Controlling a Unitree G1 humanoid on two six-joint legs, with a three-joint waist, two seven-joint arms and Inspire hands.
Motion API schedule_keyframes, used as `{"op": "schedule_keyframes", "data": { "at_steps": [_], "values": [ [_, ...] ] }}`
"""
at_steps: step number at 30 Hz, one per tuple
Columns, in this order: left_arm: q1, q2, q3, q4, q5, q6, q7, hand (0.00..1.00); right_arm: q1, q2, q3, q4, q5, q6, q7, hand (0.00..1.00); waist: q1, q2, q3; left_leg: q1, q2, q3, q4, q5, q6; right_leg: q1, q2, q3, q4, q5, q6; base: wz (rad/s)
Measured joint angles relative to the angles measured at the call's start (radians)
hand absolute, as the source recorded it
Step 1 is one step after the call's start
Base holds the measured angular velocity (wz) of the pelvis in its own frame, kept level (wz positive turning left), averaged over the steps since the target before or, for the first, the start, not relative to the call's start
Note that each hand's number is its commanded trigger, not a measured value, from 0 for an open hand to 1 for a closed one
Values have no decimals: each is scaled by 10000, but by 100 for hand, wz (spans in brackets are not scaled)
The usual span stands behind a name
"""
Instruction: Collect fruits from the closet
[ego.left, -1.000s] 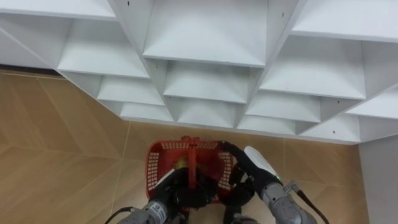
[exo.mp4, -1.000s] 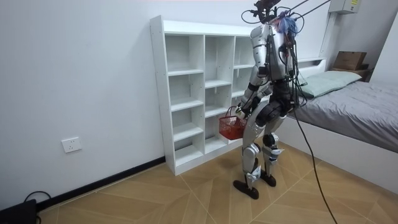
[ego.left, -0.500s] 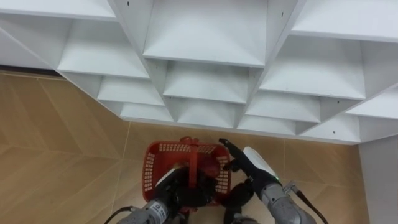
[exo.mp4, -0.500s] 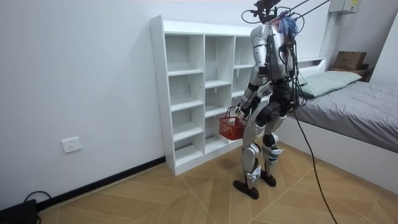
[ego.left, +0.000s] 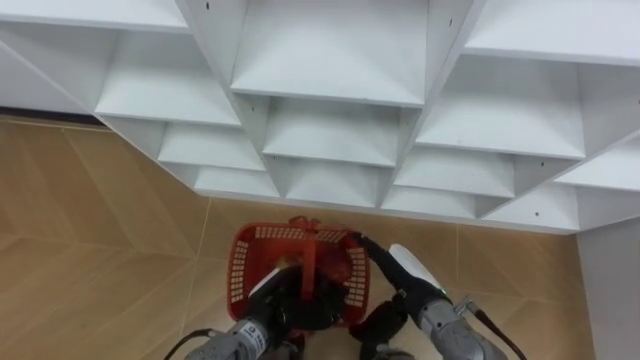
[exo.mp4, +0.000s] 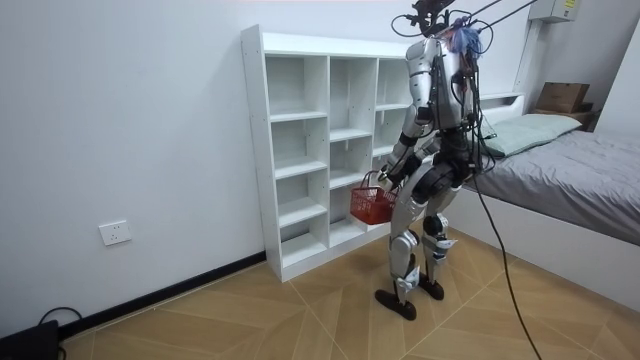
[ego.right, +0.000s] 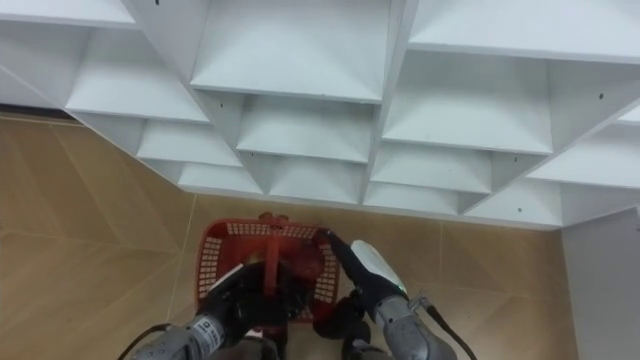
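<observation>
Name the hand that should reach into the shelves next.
Likely right. The left robot hand is curled round the basket handle; the right robot hand hangs open beside its rim, holding nothing.

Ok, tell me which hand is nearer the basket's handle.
Left. The left hand is curled round the handle over the red basket's middle; the right hand lies at its right rim, fingers straight.

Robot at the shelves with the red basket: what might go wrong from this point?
1. The red basket hangs by its handle from the left hand. It may swing and strike the white shelf unit close ahead.
2. The right hand, fingers straight, is at the basket's right rim. It may snag the mesh or tip the basket.
</observation>
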Motion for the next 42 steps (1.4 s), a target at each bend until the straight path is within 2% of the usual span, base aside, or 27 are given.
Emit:
{"op": "schedule_keyframes", "data": {
  "at_steps": [7, 11, 14, 16, 21, 26, 28, 30, 32, 36, 42],
  "values": [
    [0, 78, 163, 200, 872, -44, 383, 100, -8, 45, -26, 389, -46, -5, 18, 0, -34, -10, 9, 129, 1, 5, -35, 2, -6, 137, 6, -6, -60, 0, -1, 0],
    [-12, 77, 753, 683, 1560, -255, 620, 100, 40, 15, -332, 702, -53, -17, 130, 0, -22, -28, 24, 355, 1, 16, -218, 8, -18, 364, 23, -27, -192, -1, 2, 0],
    [83, 254, 969, 861, 2072, -365, 907, 100, 36, -63, -486, 942, -87, -28, 117, 0, -26, -35, 29, 587, -6, 21, -367, 24, -36, 584, 43, -35, -318, 0, 6, 0],
    [154, 354, 973, 1025, 2352, -414, 1122, 100, -11, -65, -507, 1311, -77, -57, 100, 0, -29, -37, 29, 761, -2, 55, -466, 37, -57, 766, 72, -50, -456, 14, 10, 0],
    [284, 369, 1287, 1549, 3735, -487, 1808, 100, 155, -87, -678, 1878, 214, -78, 111, 0, -45, -51, 31, 1368, -4, 181, -832, 39, -97, 1287, 153, 59, -796, 35, 28, -4],
    [382, 350, 1663, 2027, 3938, -697, 2021, 100, 540, -100, -1168, 2040, 377, -315, 90, 0, -58, -90, 26, 2217, -14, 339, -1205, 19, -126, 2084, 227, 177, -1202, 32, 71, -7],
    [605, 359, 1909, 2141, 3937, -758, 2032, 100, 746, -70, -1527, 1999, 448, -416, 76, 0, -67, -108, 9, 2670, -65, 358, -1498, 34, -151, 2506, 287, 259, -1493, 72, 112, -8],
    [1029, 357, 2330, 2134, 3936, -913, 2147, 100, 1179, -43, -2019, 2066, 484, -570, -71, 0, -169, -204, -104, 3201, -127, 334, -1795, 39, -160, 2986, 286, 266, -1711, 45, 154, -2],
    [1401, 376, 2516, 2173, 3929, -971, 2180, 100, 1373, -49, -2220, 2343, 723, -581, -159, 0, -264, -270, -158, 3542, -156, 341, -1918, 36, -166, 3409, 288, 227, -1951, 46, 187, 5],
    [1718, 358, 2793, 2654, 3915, -1003, 2168, 100, 1801, -10, -2730, 2870, 1521, -671, -404, 0, -312, -321, -173, 4369, -180, 401, -2263, 5, -179, 4248, 339, 267, -2479, 113, 283, 0],
    [1895, 278, 3429, 2801, 3852, -1107, 2146, 100, 2050, 36, -3131, 3368, 1956, -788, -551, 0, -305, -296, -223, 4865, -168, 437, -2423, -59, -204, 4742, 392, 322, -2704, 154, 299, -4]
  ]
}}
